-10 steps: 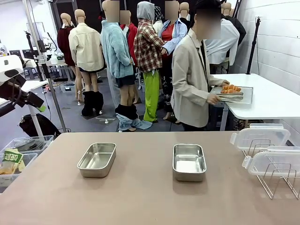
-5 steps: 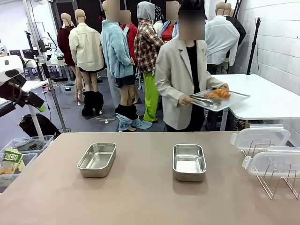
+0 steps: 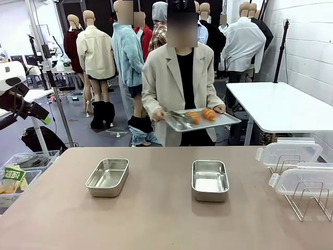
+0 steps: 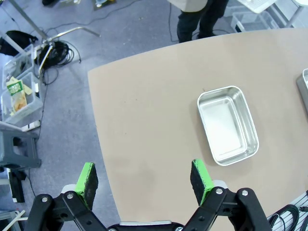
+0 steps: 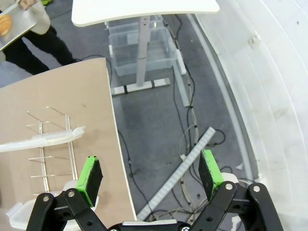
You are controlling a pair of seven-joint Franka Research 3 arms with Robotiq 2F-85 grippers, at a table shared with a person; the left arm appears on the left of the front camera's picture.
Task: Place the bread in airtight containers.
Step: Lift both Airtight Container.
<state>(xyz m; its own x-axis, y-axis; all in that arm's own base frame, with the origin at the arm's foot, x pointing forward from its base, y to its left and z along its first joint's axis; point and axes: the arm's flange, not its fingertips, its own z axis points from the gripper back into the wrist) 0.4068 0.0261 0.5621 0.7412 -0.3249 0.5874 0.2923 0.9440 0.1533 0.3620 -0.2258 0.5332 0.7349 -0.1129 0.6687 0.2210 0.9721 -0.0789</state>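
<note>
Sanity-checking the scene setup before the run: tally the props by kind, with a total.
Croissants: 2, both on the tray
Steel containers: 2, both empty
Clear snap lids: 2, both on the rack
Steel tray: 1
Wire rack: 1
Total: 8

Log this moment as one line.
person: carrying tray, two croissants | containers: both empty | left end effector: open | right end effector: open
</note>
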